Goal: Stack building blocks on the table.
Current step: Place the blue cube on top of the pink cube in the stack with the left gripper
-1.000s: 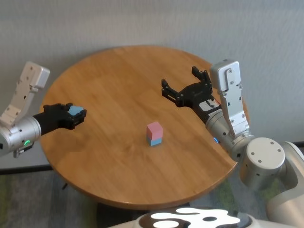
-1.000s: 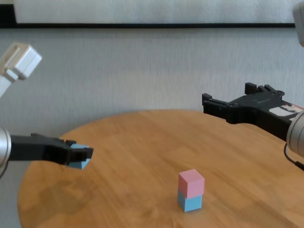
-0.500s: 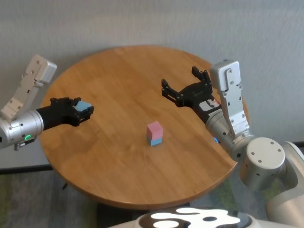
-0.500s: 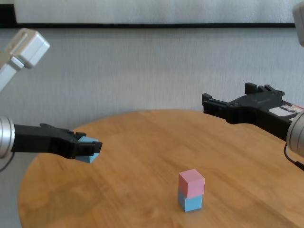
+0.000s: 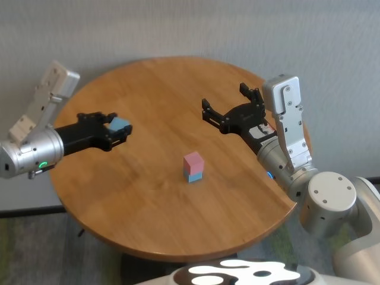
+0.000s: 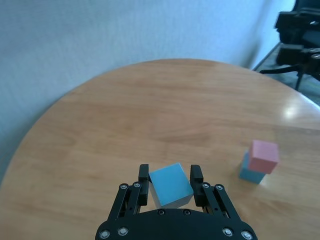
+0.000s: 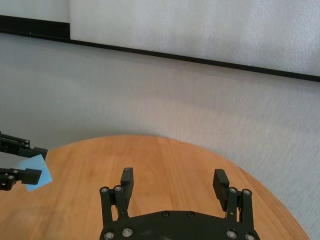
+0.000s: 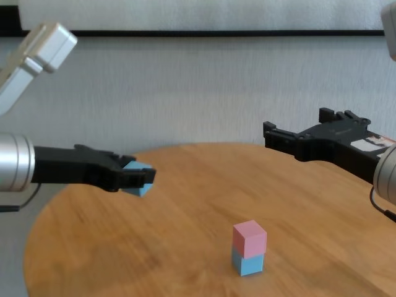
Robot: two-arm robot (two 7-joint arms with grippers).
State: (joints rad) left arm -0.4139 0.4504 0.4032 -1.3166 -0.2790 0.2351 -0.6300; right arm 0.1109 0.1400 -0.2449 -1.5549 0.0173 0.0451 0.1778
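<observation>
Head view: your left end effector (image 5: 117, 131), clamping a light blue block (image 5: 120, 125), carries it; lower it squarely onto the pink block (image 5: 193, 161) at 4 o'clock. Right end effector (image 5: 233, 107) gapes empty.

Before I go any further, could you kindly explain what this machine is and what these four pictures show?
It is a robot with two arms, each ending in a two-fingered gripper. One picture looks down from its head, one forward from its chest, and two come from cameras on its wrists. On the round wooden table a pink block sits on top of a blue block. The left gripper holds a second blue block in the air above the table. The right gripper hovers open and empty on the other side.
</observation>
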